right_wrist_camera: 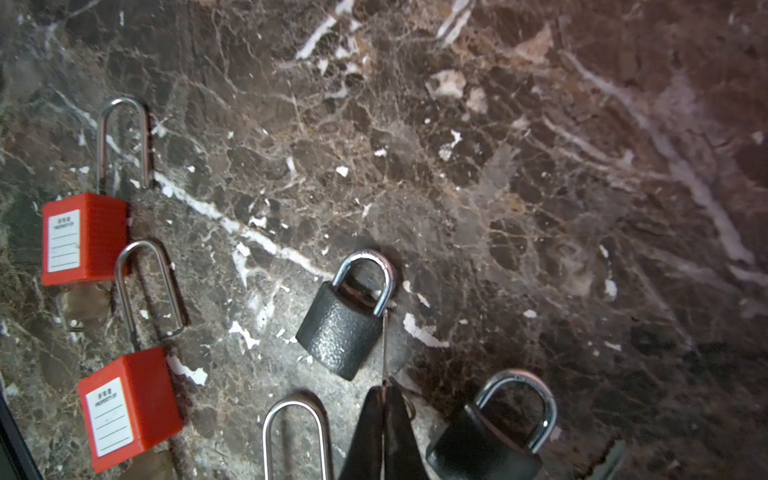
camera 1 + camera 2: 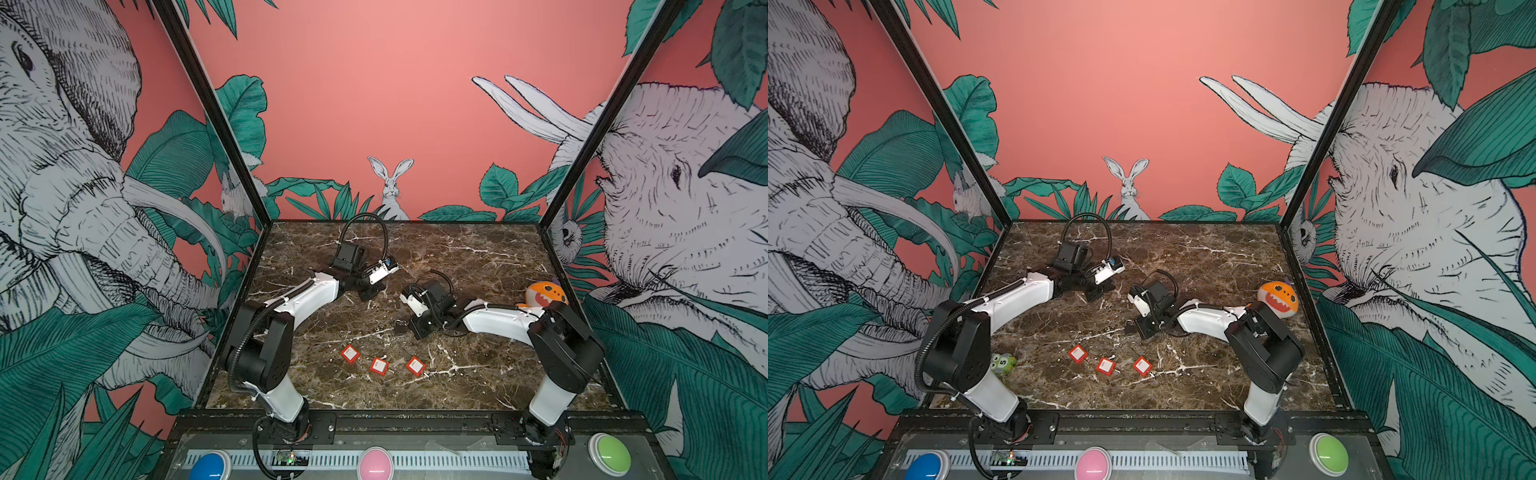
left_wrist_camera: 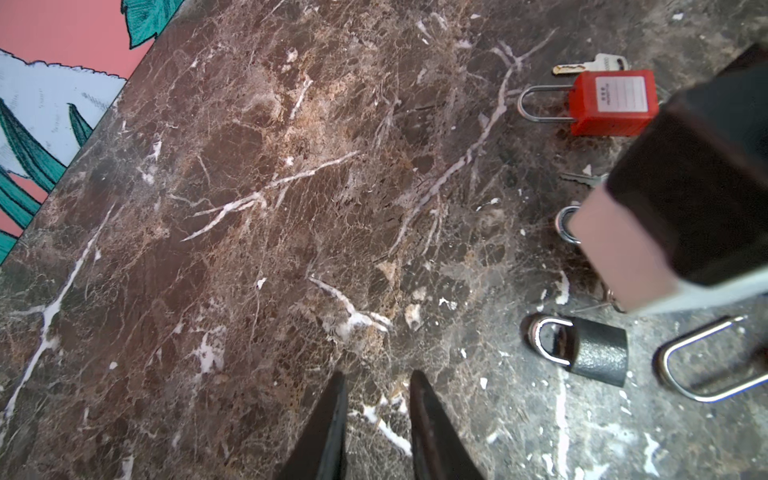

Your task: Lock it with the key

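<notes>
Closest to the right wrist lens, the right gripper [image 1: 384, 388] is seen with its fingers pressed together on a thin key [image 1: 385, 345], viewed edge-on, with a ring showing just beside the fingertips. The key's blade is laid alongside the body of a black padlock [image 1: 345, 328], its tip by the foot of the shackle. Whether blade and padlock touch cannot be told. A second black padlock [image 1: 494, 440] is found just on the other side of the fingers, and a long steel shackle [image 1: 295, 432] is cut off by the frame edge near them. Further out, a red padlock [image 1: 83, 237] and a second red padlock [image 1: 129, 407] are laid flat on the marble tabletop [image 1: 540, 166], labels upward.

The left gripper [image 3: 377, 374] is held over a bare stretch of the marble, its fingers slightly apart with nothing between them. It is kept well apart from the padlocks, towards the back of the table in both top views. An orange plush toy [image 2: 544, 293] is set by the right arm's elbow.
</notes>
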Robot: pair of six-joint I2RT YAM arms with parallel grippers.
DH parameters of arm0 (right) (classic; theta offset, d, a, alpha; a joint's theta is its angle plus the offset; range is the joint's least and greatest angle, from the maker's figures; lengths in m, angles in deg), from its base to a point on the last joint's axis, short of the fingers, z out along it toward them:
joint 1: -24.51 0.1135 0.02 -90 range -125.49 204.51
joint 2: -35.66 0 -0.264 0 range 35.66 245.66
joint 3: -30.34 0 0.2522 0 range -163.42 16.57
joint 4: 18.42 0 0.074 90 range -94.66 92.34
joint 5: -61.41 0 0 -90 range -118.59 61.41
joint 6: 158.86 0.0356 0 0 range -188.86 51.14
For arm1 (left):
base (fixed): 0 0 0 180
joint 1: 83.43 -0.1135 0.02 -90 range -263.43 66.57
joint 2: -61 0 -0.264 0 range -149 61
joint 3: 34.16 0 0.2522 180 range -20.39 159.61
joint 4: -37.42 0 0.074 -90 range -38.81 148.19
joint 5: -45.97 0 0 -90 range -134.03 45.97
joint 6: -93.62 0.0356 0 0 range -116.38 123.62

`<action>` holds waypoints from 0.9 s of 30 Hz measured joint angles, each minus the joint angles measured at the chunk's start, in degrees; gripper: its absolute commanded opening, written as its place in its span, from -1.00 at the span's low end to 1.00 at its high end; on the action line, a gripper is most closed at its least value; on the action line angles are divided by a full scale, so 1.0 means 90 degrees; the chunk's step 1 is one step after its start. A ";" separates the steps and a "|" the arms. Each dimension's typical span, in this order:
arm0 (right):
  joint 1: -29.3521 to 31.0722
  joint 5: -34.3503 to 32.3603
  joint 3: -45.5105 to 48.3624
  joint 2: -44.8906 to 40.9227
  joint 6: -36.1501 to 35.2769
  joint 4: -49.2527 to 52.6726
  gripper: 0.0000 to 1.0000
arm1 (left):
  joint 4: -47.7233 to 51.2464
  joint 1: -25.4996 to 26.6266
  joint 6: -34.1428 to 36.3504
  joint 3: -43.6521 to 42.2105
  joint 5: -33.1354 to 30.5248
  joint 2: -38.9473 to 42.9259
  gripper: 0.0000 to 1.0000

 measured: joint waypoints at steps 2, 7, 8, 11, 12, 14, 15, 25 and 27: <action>0.0000 -0.0075 -0.0012 0.0010 0.0046 0.0022 -1.00 | -0.0051 0.0002 0.0002 -0.0046 -0.0002 0.0007 -0.44; 0.0007 -0.0134 -0.0129 0.0121 0.0114 0.0073 -1.00 | -0.0136 0.0000 -0.0053 -0.0182 -0.0027 0.0148 -0.44; 0.0007 -0.0151 -0.0153 0.0168 0.0129 0.0085 -1.00 | -0.0158 -0.0007 -0.0083 -0.0192 -0.0027 0.0177 -0.44; 0.0015 -0.0202 -0.0204 0.0282 0.0158 0.0141 -0.93 | -0.0257 -0.0012 -0.0170 -0.0194 -0.0024 0.0238 -0.47; 0.0017 -0.0233 -0.0211 0.0296 0.0160 0.0170 -0.90 | -0.0291 -0.0015 -0.0204 -0.0206 -0.0022 0.0267 -0.50; 0.0022 -0.0299 -0.0214 0.0304 0.0182 0.0226 -0.77 | -0.0403 -0.0044 -0.0313 -0.0240 0.0046 0.0323 -0.54; 0.0029 -0.0350 -0.0214 0.0304 0.0182 0.0226 -0.71 | -0.0444 -0.0063 -0.0376 -0.0253 0.0114 0.0342 -0.55; 0.0185 -0.0561 -0.0158 -0.0046 -0.0206 -0.0170 -0.29 | -0.1025 -0.0168 -0.0670 -0.0486 0.0551 0.0714 -0.48; 0.0197 -0.0563 -0.0029 -0.0194 -0.0306 -0.0308 -0.22 | -0.1236 -0.0168 -0.0709 -0.0571 0.0578 0.0831 -0.46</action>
